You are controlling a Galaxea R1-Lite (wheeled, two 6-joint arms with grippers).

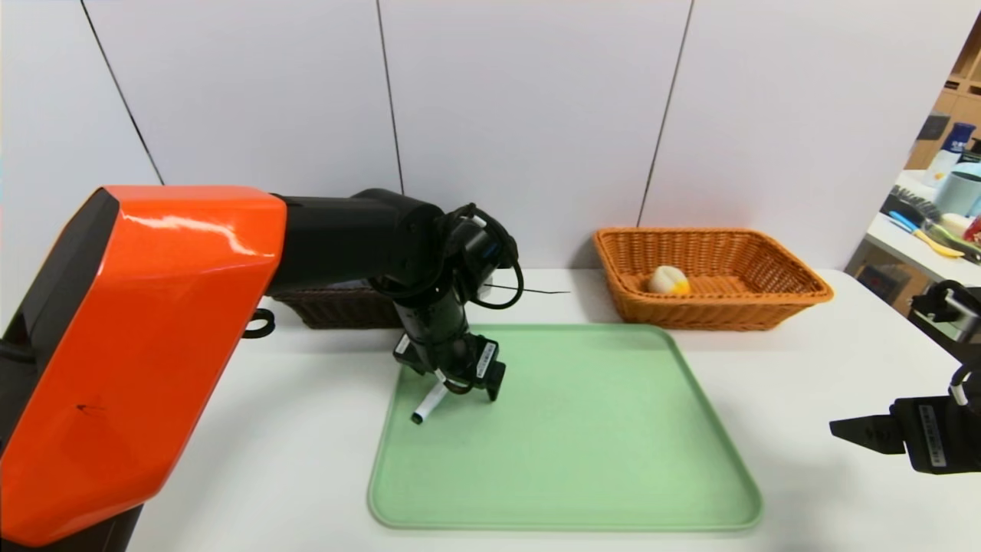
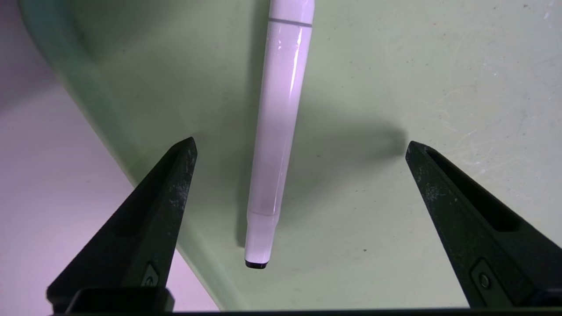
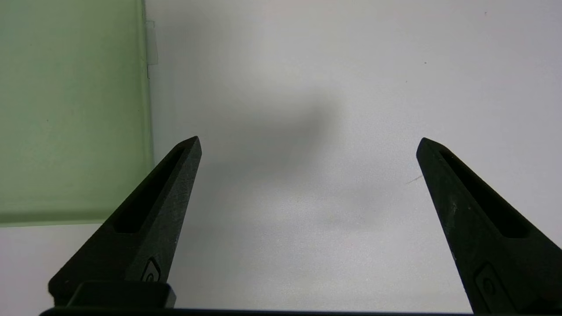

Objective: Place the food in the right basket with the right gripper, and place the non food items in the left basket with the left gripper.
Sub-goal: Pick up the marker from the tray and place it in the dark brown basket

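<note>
A white marker pen (image 1: 428, 404) (image 2: 277, 131) lies on the green tray (image 1: 582, 445) near its left rim. My left gripper (image 1: 467, 383) (image 2: 300, 147) hangs just above the pen, open, with the pen lying between its spread fingers and untouched. The orange right basket (image 1: 774, 307) at the back right holds a pale yellow food item (image 1: 668, 280). The dark left basket (image 1: 337, 307) sits behind my left arm, mostly hidden. My right gripper (image 1: 851, 431) (image 3: 308, 142) waits open over bare table to the right of the tray, holding nothing.
The white table (image 1: 835, 360) carries the tray in the middle; the tray's corner (image 3: 66, 109) appears in the right wrist view. A thin black cable (image 1: 529, 290) lies between the baskets. A cluttered side counter (image 1: 931, 238) stands at the far right.
</note>
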